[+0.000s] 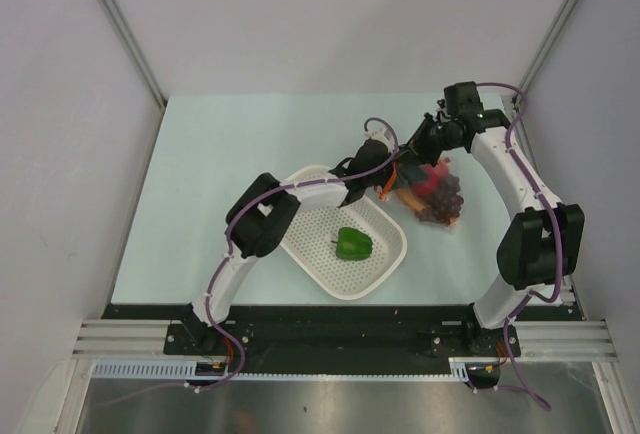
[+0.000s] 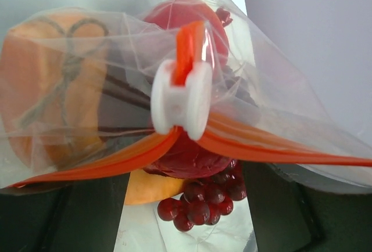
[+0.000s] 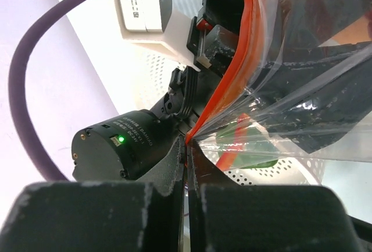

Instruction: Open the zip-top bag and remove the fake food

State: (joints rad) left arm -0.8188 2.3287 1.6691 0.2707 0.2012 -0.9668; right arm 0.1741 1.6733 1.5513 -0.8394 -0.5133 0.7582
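Note:
The zip-top bag [image 1: 437, 197] lies just right of the basket, between my two grippers. It holds a red round fruit [image 2: 189, 22], a purple grape bunch [image 2: 200, 202] and an orange piece [image 2: 49, 83]. My left gripper [image 1: 384, 180] is at the zipper edge. Its fingers [image 2: 87, 211] flank the white slider [image 2: 181, 98] on the orange-red strip and are not yet shut on it. My right gripper [image 3: 189, 144] is shut on the end of the strip [image 3: 224, 86], and shows in the top view [image 1: 415, 149]. The green bell pepper [image 1: 353, 244] lies in the basket.
The white perforated basket [image 1: 385, 272] sits in front of the bag, under the left arm, and shows in the right wrist view [image 3: 279, 173]. Grey walls close in the table on the left, back and right. Both arm bases stand at the near edge.

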